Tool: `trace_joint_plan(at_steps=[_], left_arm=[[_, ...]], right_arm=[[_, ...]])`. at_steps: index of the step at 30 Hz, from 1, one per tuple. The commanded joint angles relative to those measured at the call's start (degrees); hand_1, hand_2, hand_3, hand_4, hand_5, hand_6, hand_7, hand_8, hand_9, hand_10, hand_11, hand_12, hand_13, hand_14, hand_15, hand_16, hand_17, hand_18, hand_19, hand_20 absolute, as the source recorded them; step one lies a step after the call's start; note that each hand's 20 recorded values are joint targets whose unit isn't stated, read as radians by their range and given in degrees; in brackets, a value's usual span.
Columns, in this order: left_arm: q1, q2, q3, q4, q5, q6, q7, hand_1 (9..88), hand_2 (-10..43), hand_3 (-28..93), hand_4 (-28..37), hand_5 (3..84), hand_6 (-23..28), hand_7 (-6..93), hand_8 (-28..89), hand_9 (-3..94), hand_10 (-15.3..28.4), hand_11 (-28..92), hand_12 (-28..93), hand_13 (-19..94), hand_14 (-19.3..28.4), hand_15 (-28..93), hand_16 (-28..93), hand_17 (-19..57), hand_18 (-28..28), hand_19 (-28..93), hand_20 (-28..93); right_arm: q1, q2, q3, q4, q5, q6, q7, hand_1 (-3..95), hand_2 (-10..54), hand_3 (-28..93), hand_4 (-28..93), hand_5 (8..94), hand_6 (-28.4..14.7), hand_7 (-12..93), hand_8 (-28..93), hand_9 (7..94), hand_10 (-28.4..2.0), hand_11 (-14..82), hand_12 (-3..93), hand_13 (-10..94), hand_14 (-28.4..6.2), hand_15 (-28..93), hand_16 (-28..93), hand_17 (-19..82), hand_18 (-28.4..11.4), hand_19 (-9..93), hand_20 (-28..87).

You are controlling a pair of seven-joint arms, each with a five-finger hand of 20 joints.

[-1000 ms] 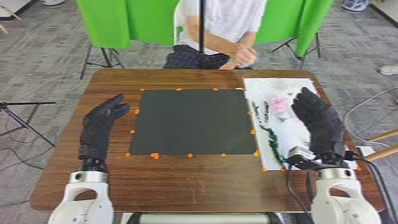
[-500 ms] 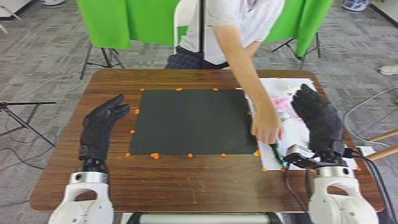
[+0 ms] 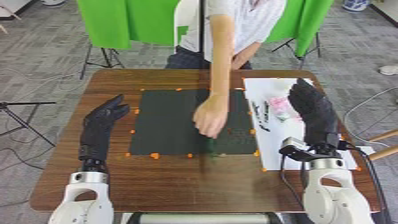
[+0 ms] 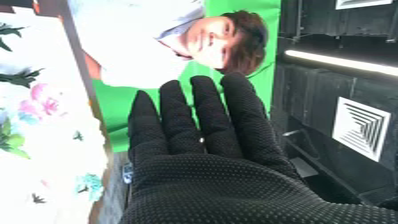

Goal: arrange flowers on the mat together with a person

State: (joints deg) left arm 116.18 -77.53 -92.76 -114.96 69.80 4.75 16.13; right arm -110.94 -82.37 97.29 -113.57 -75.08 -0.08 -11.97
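The mat [image 3: 164, 120] is dark and flat on the table [image 3: 178, 185]. A person's hand [image 3: 210, 117] is over the mat, and a blurry green stem [image 3: 211, 146] is under it, near the mat's near edge. The left hand [image 3: 102, 120] is left of the mat, open, with loose fingers, and has hold of nothing. The right hand [image 3: 313, 107] is right of the mat, over the white sheet [image 3: 275, 135]. In the right wrist view the right hand [image 4: 222, 175] is wide open, its fingers straight, and it has hold of nothing. The pink flower [image 3: 280, 105] lies on the sheet, between the mat and the right hand.
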Motion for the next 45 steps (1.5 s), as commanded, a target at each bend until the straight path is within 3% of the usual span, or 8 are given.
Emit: trace_joint_plan(at_steps=[1,20,31,45], left_arm=[[0.3,-0.11,0.23,0.34,-0.43,-0.15,-0.5,25.6,-7.2,63,-24.4,47.6,4.3,11.2,-6,47.7,15.1,20,13,37,17.7,20,0,7.5,12.0,13,17],[0.0,0.11,0.32,0.65,-0.34,-0.55,-0.75,25.2,-7.6,63,-24.4,47.6,4.3,11.3,-6,47.7,15.1,20,13,37,17.7,20,0,7.4,12.0,13,17],[0.3,0.08,0.2,0.42,-0.26,-0.58,-0.52,25.2,-7.5,63,-24.4,47.6,4.3,11.2,-6,47.7,15.1,20,13,37,17.8,20,0,7.4,12.0,13,16],[0.7,-0.05,-0.26,0.12,-0.16,-0.31,-0.57,25.2,-7.6,63,-24.4,47.6,4.3,11.2,-6,47.7,15.1,20,13,37,17.8,20,0,7.5,11.9,13,17]], right_arm=[[-1.5,-0.3,0.7,-0.8,-0.5,0.1,-0.3,8.9,-9.5,70,-24,37.8,-7.6,7,-8,35.3,-15.4,2.9,14.1,27,-14.9,6,16,15,-11.6,3,20],[-1.0,0.0,0.4,-0.4,-0.5,0.1,0.0,8.9,-9.5,70,-24,37.6,-7.4,7,-7,35.3,-15.4,2.9,14.1,27,-14.9,6,16,15,-11.6,3,20],[-2.7,1.2,2.2,-2.0,-2.4,-1.8,-0.3,10.7,-9.5,71,-24,37.6,-7.3,7,-7,35.3,-15.3,2.9,14.2,27,-14.8,6,16,15,-11.7,3,20],[-3.3,10.0,3.5,-4.4,-26.6,10.7,7.6,17.7,-9.5,71,-27,43.0,-7.4,11,-9,45.3,-15.3,8.1,18.2,37,-15.4,11,18,19,-13.0,13,26]])
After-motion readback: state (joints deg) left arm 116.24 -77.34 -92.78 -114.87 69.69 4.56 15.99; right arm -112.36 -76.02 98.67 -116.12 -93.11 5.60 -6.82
